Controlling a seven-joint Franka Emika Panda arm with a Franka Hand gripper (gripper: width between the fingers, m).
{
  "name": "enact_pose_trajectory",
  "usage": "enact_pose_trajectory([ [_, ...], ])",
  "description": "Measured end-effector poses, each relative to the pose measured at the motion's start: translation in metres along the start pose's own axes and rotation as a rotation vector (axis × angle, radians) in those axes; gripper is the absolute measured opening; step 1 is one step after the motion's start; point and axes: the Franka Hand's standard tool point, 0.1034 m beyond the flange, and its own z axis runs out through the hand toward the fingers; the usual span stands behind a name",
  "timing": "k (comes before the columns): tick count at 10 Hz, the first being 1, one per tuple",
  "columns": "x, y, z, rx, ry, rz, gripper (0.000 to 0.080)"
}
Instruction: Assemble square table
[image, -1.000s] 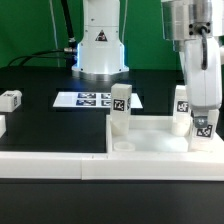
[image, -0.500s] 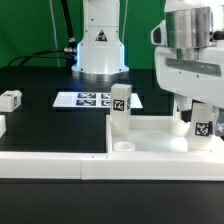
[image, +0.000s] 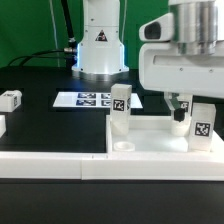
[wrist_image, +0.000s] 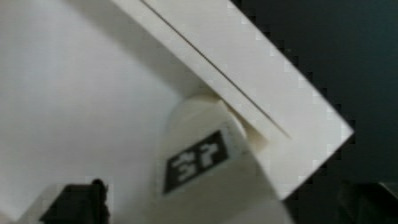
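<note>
Tabletop (image: 150, 135) lying flat, tagged leg (image: 120, 108) standing vertical

White all over: a rounded base (image: 100, 50) wearing a black triangular sticker (image: 100, 38), blue glowing ring (image: 100, 72) beneath (black cables (image: 62, 24) trailing behind), boxy wrist housing (image: 185, 68), dark-fingered gripper (wrist_image: 231, 203).

We watch the gripper (wrist_image: 231, 198) open at the corner leg (image: 203, 126): a second ago the fingers (wrist_image: 79, 200) flanked it, now they hang spread, touching nothing.
</note>
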Motion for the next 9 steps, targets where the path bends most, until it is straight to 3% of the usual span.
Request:
enact_pose_trajectory([
  [2, 0.0014, 0.0038, -0.0008, -0.026, -0.033, -0.348, 0.0649],
  [4, 0.0035, 0.004, -0.0003, -0.025, -0.022, -0.315, 0.0649],
  [5, 0.0038, 0.0044, -0.0003, -0.025, -0.022, -0.299, 0.0512],
  [6, 0.0038, 0.0044, -0.0002, -0.026, -0.022, -0.26, 0.0512],
  [7, 0.0037, 0.0044, -0.0001, -0.026, -0.021, -0.147, 0.0334],
  [9, 0.0037, 0.0048, 0.0, -0.032, -0.019, 0.032, 0.029],
])
